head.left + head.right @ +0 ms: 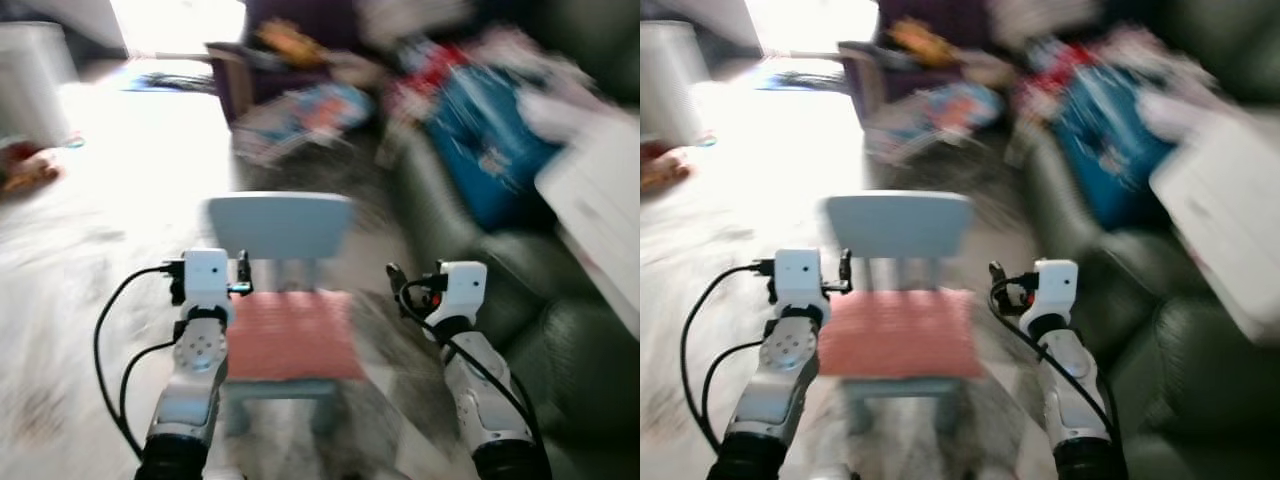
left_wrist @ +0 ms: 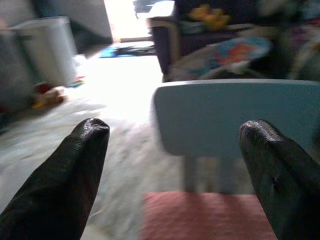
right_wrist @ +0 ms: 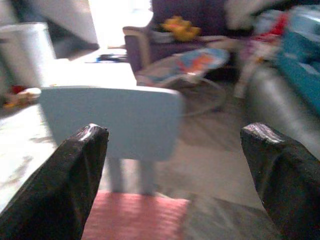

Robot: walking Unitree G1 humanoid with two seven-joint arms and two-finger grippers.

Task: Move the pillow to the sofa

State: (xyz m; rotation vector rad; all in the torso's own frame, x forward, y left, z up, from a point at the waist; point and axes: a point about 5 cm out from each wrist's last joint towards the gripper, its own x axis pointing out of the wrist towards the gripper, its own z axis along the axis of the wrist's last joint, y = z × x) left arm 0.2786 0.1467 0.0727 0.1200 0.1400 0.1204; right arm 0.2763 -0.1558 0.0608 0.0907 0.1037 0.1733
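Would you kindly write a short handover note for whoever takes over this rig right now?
Left tool: open, empty, raised beside the chair's left edge.
Right tool: open, empty, raised at the chair's right side.
Pillow: the pink one, lying flat on the seat of the small light-blue chair directly ahead.
Sofa: dark, to the robot's right, cluttered further back.
Done: approach to the chair; the views are blurred.
Left: grasp the pillow, turn right, set it on the sofa.

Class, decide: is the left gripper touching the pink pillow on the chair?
Apart. In the left wrist view, the left gripper is open, its fingertips hang in the air, and the pillow lies beyond them on the chair.
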